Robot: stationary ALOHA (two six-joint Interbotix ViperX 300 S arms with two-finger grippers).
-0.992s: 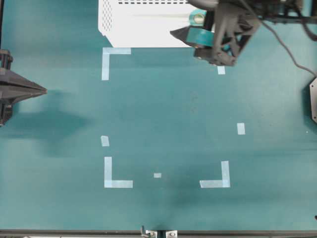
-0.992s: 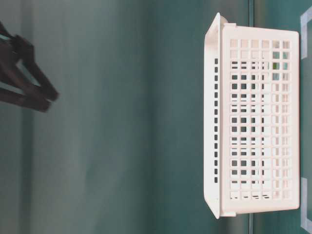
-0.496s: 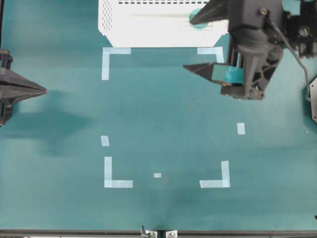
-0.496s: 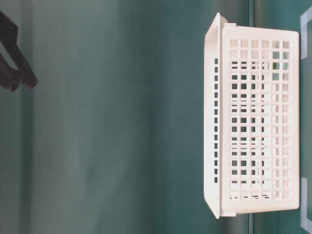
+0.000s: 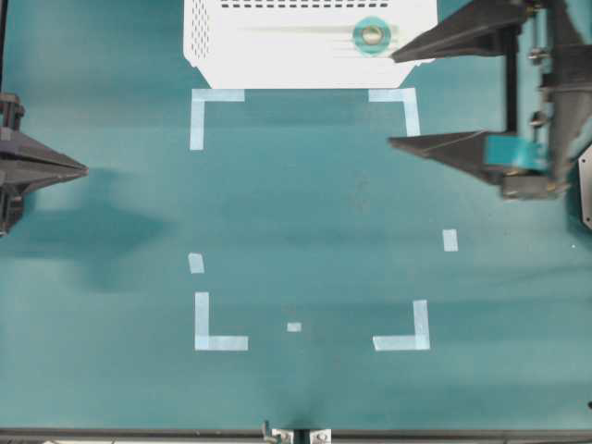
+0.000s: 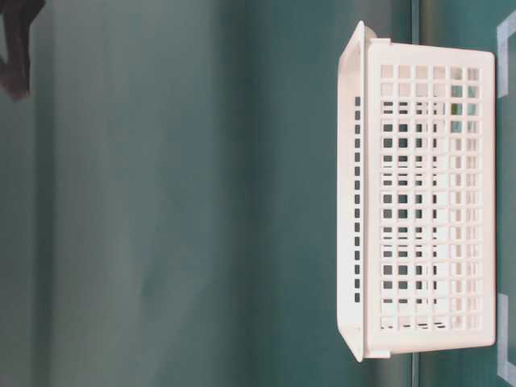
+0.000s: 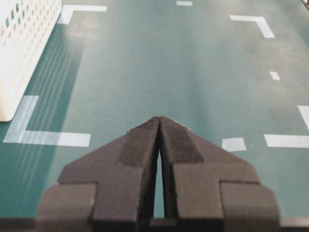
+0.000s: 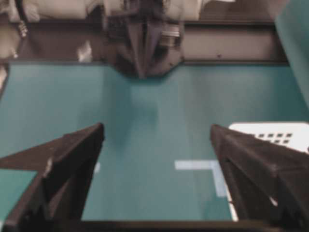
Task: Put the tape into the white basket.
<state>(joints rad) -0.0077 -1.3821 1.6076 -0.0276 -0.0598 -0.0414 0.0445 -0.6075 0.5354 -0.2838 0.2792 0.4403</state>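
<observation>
Tape (image 5: 372,35) lay inside the white basket (image 5: 277,65). Right pincer (image 5: 398,100), beside the basket, gaped empty; left pincer (image 7: 159,123) was pressed together. Recommended: retreat clear of the basket's rim.

Pale-blue tape corner marks (image 5: 208,109) and short strips (image 5: 450,240) lie on the teal table (image 5: 314,213).

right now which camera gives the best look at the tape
The overhead exterior view: the tape lies flat inside the white basket, its ring and hollow core fully visible. The table-level view shows mostly the basket's slotted wall; only bits of the tape can be made out. The left wrist view catches a basket corner, the right wrist view a bit of rim, no tape.
</observation>
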